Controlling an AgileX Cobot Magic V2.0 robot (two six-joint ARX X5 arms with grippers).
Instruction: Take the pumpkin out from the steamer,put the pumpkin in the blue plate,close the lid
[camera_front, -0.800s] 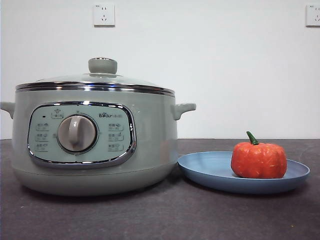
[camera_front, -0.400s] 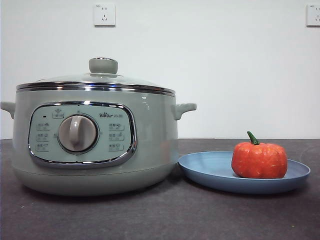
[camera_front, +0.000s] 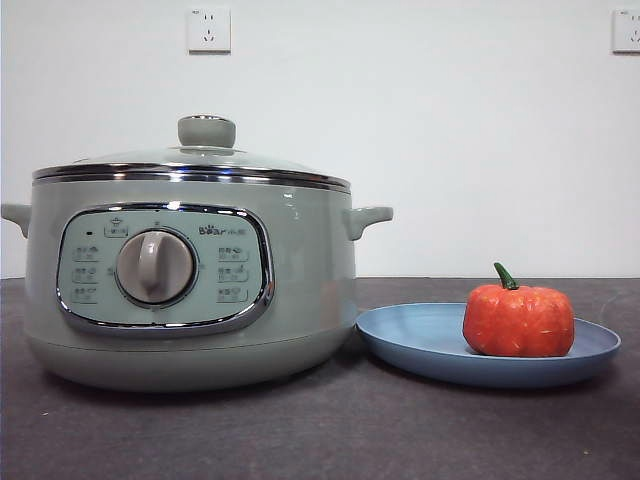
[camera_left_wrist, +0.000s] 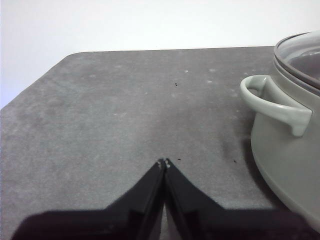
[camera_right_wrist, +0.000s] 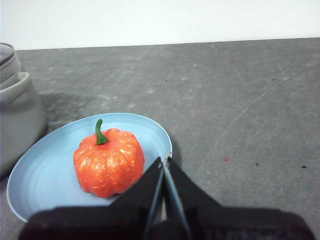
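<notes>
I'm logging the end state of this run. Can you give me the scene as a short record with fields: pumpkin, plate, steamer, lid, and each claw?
pumpkin: upright on the plate, stem up
blue plate: on the table beside the steamer
steamer: on the table, dial facing the front view
lid: seated on the steamer's rim
left claw: shut, empty, over bare table near the steamer's side handle
right claw: shut, empty, near the plate's rim, apart from the pumpkin
</notes>
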